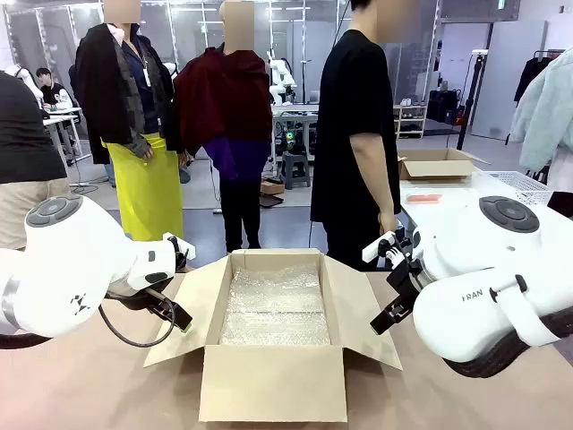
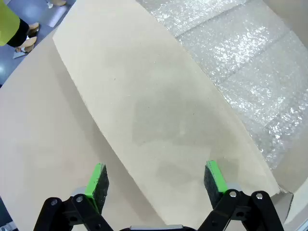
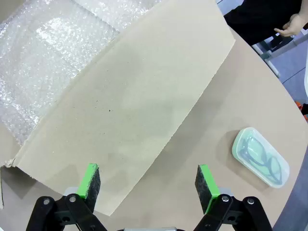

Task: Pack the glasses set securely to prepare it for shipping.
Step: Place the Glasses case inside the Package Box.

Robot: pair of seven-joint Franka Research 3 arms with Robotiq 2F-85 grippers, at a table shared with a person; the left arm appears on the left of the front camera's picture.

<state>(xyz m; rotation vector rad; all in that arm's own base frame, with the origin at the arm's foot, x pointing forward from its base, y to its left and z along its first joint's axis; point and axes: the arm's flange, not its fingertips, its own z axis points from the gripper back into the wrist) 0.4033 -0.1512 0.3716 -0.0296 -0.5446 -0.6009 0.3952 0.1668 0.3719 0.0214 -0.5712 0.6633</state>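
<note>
A mint-green eyeglass case (image 3: 261, 157) with a clear top lies flat on the brown table, to the right of my right gripper (image 3: 147, 182). That gripper is open and hangs above the right flap (image 3: 130, 106) of the open cardboard box (image 1: 273, 381). My left gripper (image 2: 156, 180) is open too, hovering over the box's left flap (image 2: 159, 110). In the front view the left gripper (image 1: 182, 321) and right gripper (image 1: 380, 324) flank the box, both empty. Bubble wrap (image 1: 273, 309) lines the box floor.
A person in black (image 1: 358, 134) stands at the far side of the table, one hand (image 3: 293, 24) near its edge. Behind at the right, a white table holds another cardboard box (image 1: 436, 163). More people stand farther back.
</note>
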